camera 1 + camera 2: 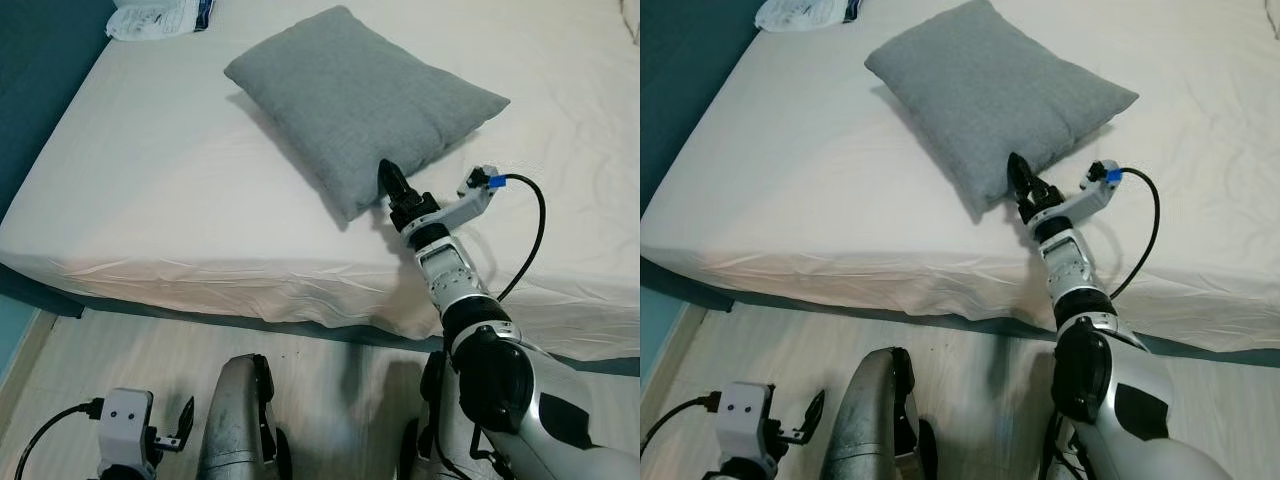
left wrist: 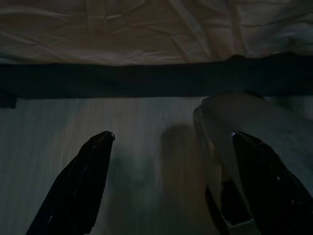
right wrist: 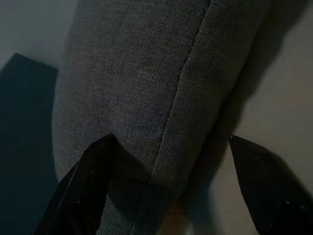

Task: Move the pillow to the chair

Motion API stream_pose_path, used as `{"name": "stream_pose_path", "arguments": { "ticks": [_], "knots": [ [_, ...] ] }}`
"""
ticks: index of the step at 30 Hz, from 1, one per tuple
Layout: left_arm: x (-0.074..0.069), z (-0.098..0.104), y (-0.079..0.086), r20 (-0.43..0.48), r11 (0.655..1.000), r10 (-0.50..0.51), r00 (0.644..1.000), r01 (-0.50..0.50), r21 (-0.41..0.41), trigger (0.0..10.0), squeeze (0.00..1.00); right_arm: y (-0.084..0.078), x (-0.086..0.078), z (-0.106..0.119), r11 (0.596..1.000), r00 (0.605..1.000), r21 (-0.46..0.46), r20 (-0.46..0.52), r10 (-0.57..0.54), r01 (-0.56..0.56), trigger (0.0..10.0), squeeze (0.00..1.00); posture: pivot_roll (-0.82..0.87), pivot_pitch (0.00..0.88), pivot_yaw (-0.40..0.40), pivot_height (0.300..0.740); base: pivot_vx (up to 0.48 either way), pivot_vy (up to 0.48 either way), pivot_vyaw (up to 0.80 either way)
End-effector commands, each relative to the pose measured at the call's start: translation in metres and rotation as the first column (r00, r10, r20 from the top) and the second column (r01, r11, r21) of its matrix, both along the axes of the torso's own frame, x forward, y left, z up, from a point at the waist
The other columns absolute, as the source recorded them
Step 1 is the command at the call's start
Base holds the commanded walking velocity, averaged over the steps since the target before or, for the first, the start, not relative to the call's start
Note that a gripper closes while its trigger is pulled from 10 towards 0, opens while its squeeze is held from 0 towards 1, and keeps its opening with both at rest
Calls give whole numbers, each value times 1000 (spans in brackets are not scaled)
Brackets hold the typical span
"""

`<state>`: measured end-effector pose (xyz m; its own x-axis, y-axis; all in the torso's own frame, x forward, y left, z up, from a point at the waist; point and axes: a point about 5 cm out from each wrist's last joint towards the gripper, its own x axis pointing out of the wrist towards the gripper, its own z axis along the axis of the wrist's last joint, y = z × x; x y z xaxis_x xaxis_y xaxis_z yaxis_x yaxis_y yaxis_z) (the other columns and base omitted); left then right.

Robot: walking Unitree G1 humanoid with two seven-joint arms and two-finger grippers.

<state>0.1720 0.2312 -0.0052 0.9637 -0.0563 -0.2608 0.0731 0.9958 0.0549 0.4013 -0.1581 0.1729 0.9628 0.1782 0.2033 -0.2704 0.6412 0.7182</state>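
Right now, from the head cameras, the grey pillow [image 1: 358, 97] lies flat on the white bed [image 1: 160, 200], toward the near edge and a little right of centre. Its long axis runs on a diagonal, one corner pointing to the far left and the opposite end to the near right. The right gripper [image 1: 393, 183] has its arm stretched out over the mattress edge and meets the pillow's near side, by the corner that points toward the robot; I'd say that spot was chosen as the closest piece of pillow within reach. A white packet [image 1: 160, 17] sits far off at the bed's far left corner.

Down by the wooden floor [image 1: 130, 350], the left gripper [image 1: 180, 425] hangs idle beside the robot's leg.

Its wrist camera is dim: fingers apart, nothing between them, floor and the bed's dark base ahead.

From the right wrist, the black fingers [image 3: 83, 186] stand spread to either side of the pillow's seamed edge, apparently not yet clamped.
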Motion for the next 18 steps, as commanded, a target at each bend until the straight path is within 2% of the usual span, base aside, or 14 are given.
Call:
{"name": "stream_pose_path", "arguments": {
  "ticks": [1,4,7,8,9,10,11,18],
  "knots": [
    [-12,-6,4,-62,1000,1,998,1,19,10000,0,9,1,-1,1000,999,1,-24,22,-22,10000,0,241,406,129,527,0,0,0],
    [-13,-6,2,-67,1000,-2,998,3,18,10000,0,16,2,12,996,994,33,70,81,-83,10000,0,239,402,128,527,0,0,0],
    [-12,-6,1,-68,1000,-1,998,2,17,10000,0,31,1,21,980,967,32,172,189,-198,10000,0,232,397,124,527,0,0,0],
    [-11,-6,1,-67,1000,0,998,1,16,10000,0,34,0,21,975,960,36,183,211,-221,4431,0,232,392,121,527,0,0,0],
    [-10,-6,0,-66,1000,1,998,0,16,10000,0,36,-1,20,972,957,35,185,221,-231,431,0,233,391,118,527,0,0,0],
    [-10,-6,0,-66,1000,1,998,0,16,10000,0,36,-1,20,972,957,35,185,221,-231,431,0,233,391,118,527,0,0,0],
    [-8,-5,-1,-61,1000,4,998,-3,14,10000,0,37,-1,17,975,964,27,160,214,-221,0,0,230,380,112,527,0,0,0],
    [-1,-5,-3,-57,1000,7,998,-7,11,10000,0,31,1,13,985,980,-1,100,171,-171,0,0,215,363,101,527,0,0,0]
  ]
}}
